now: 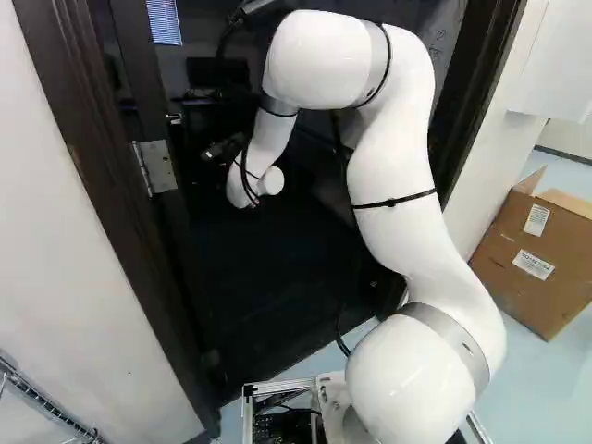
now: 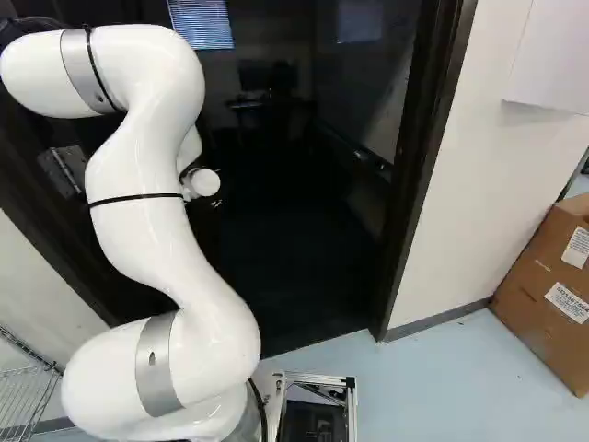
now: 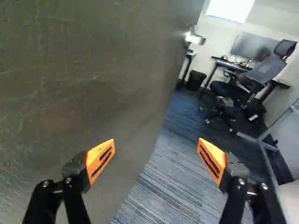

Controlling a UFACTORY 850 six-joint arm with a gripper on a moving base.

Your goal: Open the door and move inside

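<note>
Easing in past an open door

So the door stood open inward, hinge at the left of the left base view, carpet and a desk chair showing past its edge. The gripper was spread wide, nothing pinched. One finger was over by the door's face; couldn't tell if they touched. What looked like the handle sat near the far edge, well ahead of the gripper.

My read: opening was mostly done, driving in was the job. No grip needed, just the arm as a guard on the door side, with a gentle nudge if the door drifted back. Best bet was creeping forward, base lined up with the middle of the gap, plus an eye on the right-hand frame. Biggest worries were a finger snagging the door's edge, or a fast push making it bounce back.
</note>
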